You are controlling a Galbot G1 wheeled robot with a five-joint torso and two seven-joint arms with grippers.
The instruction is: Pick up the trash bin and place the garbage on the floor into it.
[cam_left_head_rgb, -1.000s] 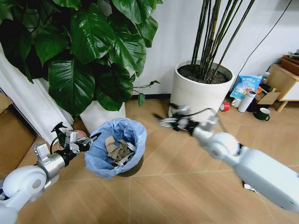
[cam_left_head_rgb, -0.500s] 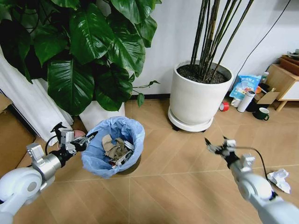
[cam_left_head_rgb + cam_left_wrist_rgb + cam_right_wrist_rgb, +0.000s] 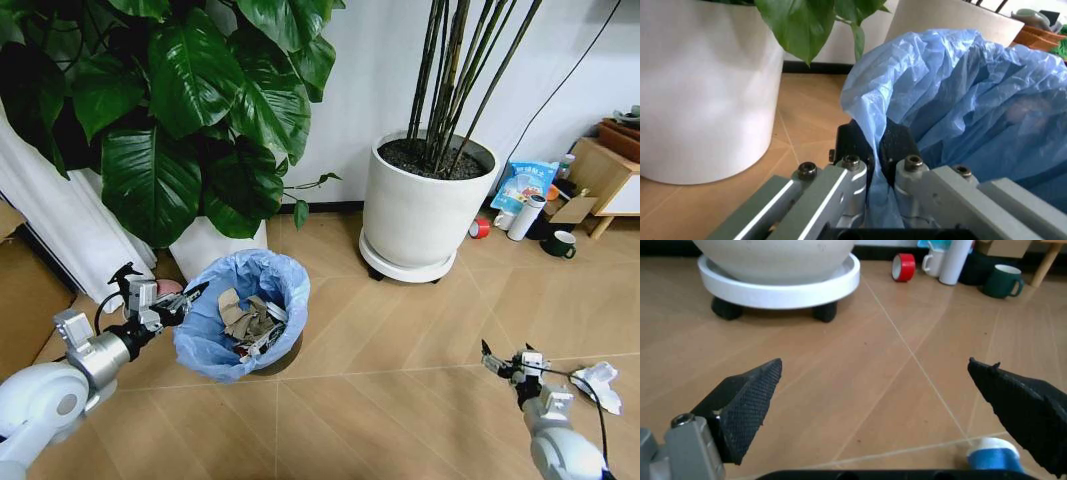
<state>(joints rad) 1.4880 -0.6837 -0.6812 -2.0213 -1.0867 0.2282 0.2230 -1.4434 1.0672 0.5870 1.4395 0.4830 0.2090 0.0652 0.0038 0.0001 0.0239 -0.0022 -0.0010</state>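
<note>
The floor [image 3: 400, 330] is tan herringbone wood-look boarding with thin pale seams, running up to a white wall. At about 12 o'clock in the head view stands a large white plant pot [image 3: 425, 205] on a wheeled saucer, holding tall thin stems; a second white pot [image 3: 215, 248] with broad dark green leaves stands at 10 o'clock. At 2 o'clock, by the wall, are a red tape roll [image 3: 482, 228], a dark green mug [image 3: 561, 244] and a white cylindrical bottle [image 3: 527, 217], beside a low wooden shelf [image 3: 605, 175]. The trash bin [image 3: 245, 315] sits at 9 o'clock, just in front of the leafy pot: a round black bin lined with a baggy light-blue plastic bag, with crumpled brown and white paper inside. The left gripper [image 3: 172, 303] is at the bin's left rim, its fingers [image 3: 901, 145] closed on the rim with the bag film pinched between them. The right gripper [image 3: 510, 364] hangs low over bare floor at 4 o'clock, its jaws spread wide and holding nothing. A crumpled white paper [image 3: 598, 385] lies on the floor just to its right, apart from it. A small blue-and-white item [image 3: 993, 456] lies on the floor near the gripper.
</note>
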